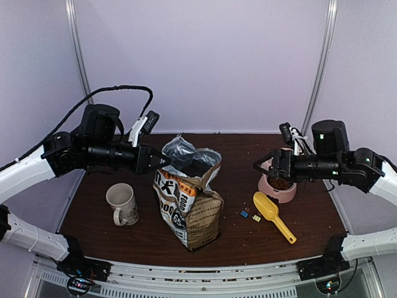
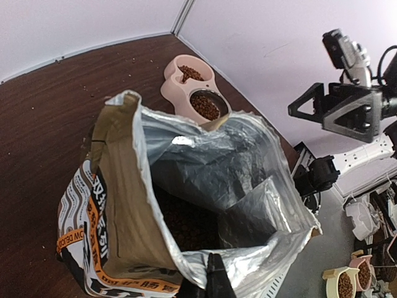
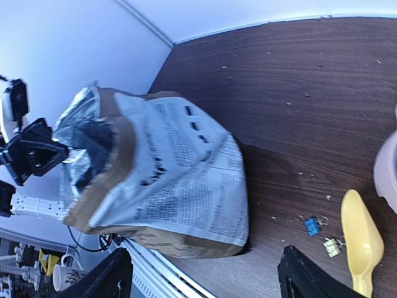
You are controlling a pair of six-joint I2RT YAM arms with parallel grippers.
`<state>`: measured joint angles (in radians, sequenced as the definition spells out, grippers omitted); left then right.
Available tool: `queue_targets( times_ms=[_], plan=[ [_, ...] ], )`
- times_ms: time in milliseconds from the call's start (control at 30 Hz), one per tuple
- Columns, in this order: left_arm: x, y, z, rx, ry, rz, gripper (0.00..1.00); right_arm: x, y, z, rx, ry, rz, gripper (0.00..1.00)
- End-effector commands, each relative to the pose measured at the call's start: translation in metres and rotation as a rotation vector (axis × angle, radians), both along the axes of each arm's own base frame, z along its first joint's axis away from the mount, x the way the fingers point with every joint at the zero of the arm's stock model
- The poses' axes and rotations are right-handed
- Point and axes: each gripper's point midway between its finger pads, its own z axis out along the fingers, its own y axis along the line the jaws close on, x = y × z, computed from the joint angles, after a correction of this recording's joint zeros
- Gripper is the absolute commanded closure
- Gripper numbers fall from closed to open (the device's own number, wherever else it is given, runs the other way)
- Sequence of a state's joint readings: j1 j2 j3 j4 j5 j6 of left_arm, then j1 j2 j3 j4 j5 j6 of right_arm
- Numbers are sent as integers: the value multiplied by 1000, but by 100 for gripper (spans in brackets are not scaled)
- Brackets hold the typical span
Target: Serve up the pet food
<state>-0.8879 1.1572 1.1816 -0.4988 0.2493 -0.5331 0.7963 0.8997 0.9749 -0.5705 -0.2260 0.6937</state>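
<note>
On table (image 1: 111,239) | pink bowl (image 2: 175,92): pet food (image 2: 203,107) | open bag (image 1: 189,208): pet food

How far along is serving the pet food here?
Done: kibble sits in both wells of the pink bowl. In hand: left gripper pinches the open bag rim; right gripper, jaws open, holds nothing. Left: probably just releasing the bag; the yellow scoop lies on the table.
</note>
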Motion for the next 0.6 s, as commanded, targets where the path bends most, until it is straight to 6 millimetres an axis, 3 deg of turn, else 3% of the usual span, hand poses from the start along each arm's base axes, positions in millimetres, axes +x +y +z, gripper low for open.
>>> queue_targets(
  times_ms=[0, 100, 233, 367, 567],
  plan=[
    [-4, -12, 63, -185, -158, -73, 100, 5, 46, 63, 24, -118, 7, 19],
    [-3, -13, 61, -188, -156, -74, 100, 11, 76, 67, -63, -136, 29, 22],
    [-4, -13, 64, -194, -157, -77, 100, 32, 95, 56, -200, -135, -7, 31],
    [-5, -11, 65, -194, -161, -74, 100, 44, 102, 43, -308, -136, -31, 40],
    [-5, -11, 63, -185, -164, -75, 100, 46, 116, 24, -370, -109, 16, 49]
  ],
)
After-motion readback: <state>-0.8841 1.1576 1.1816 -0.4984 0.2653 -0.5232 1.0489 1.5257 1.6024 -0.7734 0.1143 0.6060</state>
